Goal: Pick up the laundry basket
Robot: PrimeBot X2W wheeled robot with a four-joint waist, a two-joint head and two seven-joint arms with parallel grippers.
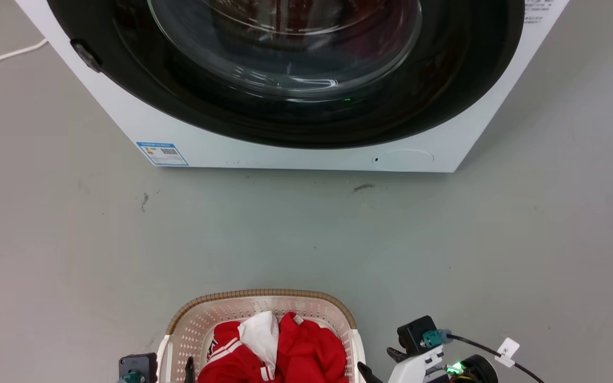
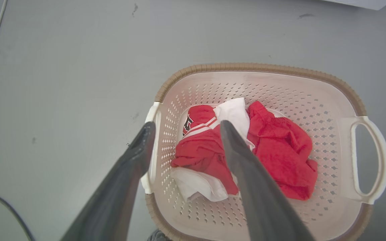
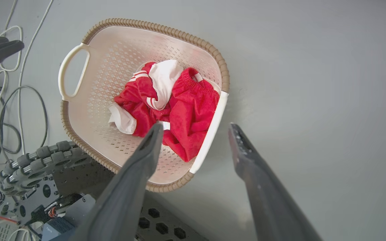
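Down at the bottom middle of the head view sits the laundry basket (image 1: 261,293), on the floor (image 1: 306,234) and well apart from the white washing machine (image 1: 306,157) that takes up the top of the frame. It's got a bundle of red and white clothes (image 1: 296,351) in it.

Step-wise I'd call this the approach, right before the grab. The left gripper (image 2: 187,125) is spread wide in its wrist view, one finger outside the basket wall and one over the clothes, with the white side handle (image 2: 154,113) in the gap. The right gripper (image 3: 196,126) is the same deal in its own view: jaws apart, holding nothing, straddling the other handle (image 3: 213,124). Can't tell how high either one hangs above the rim.

Next move, my guess: both arms drop until the handles sit properly between the fingers, close together, then lift level so the basket doesn't tip and dump the clothes.

Surface is smooth grey floor with a few dark scuffs. A white cable (image 1: 3,56) runs across the upper left of the head view, and more cables (image 3: 18,100) plus the robot's base (image 3: 79,182) crowd the left side of the right wrist view.
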